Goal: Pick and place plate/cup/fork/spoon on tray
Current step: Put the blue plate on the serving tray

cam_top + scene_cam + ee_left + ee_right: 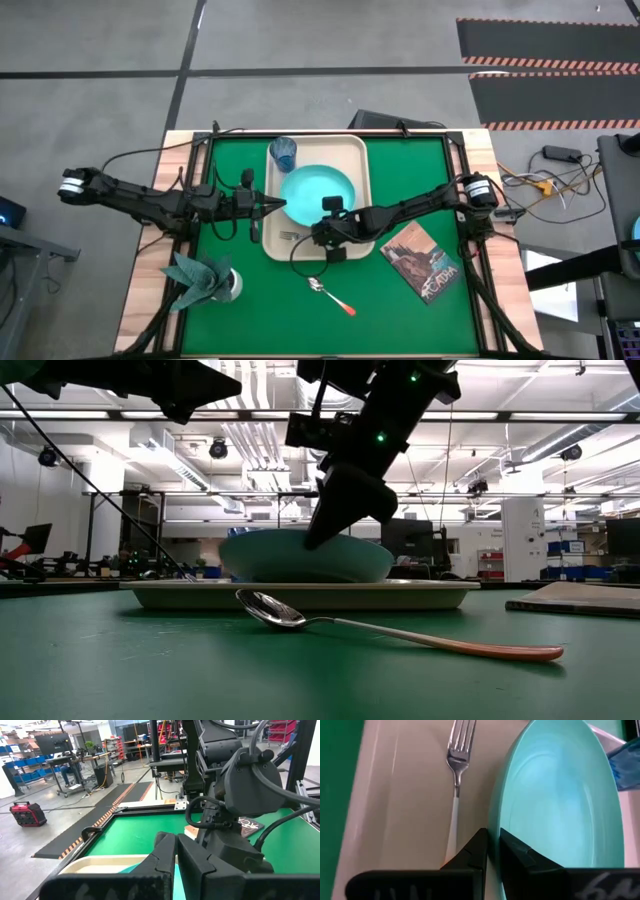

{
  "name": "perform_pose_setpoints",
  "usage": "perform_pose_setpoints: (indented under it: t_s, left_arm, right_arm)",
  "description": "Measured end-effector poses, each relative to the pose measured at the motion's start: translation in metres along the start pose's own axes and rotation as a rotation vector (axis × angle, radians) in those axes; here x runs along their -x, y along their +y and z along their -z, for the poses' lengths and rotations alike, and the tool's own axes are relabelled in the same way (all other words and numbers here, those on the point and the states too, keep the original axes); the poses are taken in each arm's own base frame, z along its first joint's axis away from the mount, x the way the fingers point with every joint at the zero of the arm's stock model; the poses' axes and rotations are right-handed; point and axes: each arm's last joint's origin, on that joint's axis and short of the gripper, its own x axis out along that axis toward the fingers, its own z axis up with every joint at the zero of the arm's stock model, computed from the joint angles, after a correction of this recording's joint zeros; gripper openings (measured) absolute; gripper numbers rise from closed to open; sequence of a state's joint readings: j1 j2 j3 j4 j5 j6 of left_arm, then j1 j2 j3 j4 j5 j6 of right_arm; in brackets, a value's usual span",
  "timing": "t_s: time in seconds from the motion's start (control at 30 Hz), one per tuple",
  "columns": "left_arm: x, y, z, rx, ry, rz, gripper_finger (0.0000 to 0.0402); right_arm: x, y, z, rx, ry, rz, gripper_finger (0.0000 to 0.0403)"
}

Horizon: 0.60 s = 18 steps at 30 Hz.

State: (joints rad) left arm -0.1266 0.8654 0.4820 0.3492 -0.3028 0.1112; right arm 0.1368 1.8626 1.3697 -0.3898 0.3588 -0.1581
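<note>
The turquoise plate [316,190] lies in the beige tray [355,150] at the table's middle. The blue cup [283,152] stands in the tray's far left corner. The fork [290,237] lies on the tray floor near its front edge, and it also shows in the right wrist view [456,765]. The spoon [330,295] lies on the green table in front of the tray, bowl up [270,610]. My right gripper [492,845] is shut at the plate's near rim. My left gripper [278,205] is shut, with its tips high above the plate's left rim. My right gripper pinches the plate's near rim [495,822] between its two fingers. The fingers slant down from the table's right side. The plate sits in the tray. My left gripper's shut tips are high above the plate's left rim [284,200]; they do not touch it.
A pale pot with a teal-leaved plant stands at the near left. A brown picture-covered book [422,260] lies right of the tray. Green table is bare around the spoon and along the far right.
</note>
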Motion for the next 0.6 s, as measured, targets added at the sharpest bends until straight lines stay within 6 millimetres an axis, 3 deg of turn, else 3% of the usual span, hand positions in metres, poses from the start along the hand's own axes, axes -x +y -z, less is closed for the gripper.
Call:
perform_pose_setpoints:
  t_s: [0.6]
  left_arm:
    - [0.0,0.0,-0.0001,0.0,0.0,0.0,0.0004]
  right_arm:
    - [-0.0028,0.0019,0.0045,0.002,0.004,-0.003,0.0026]
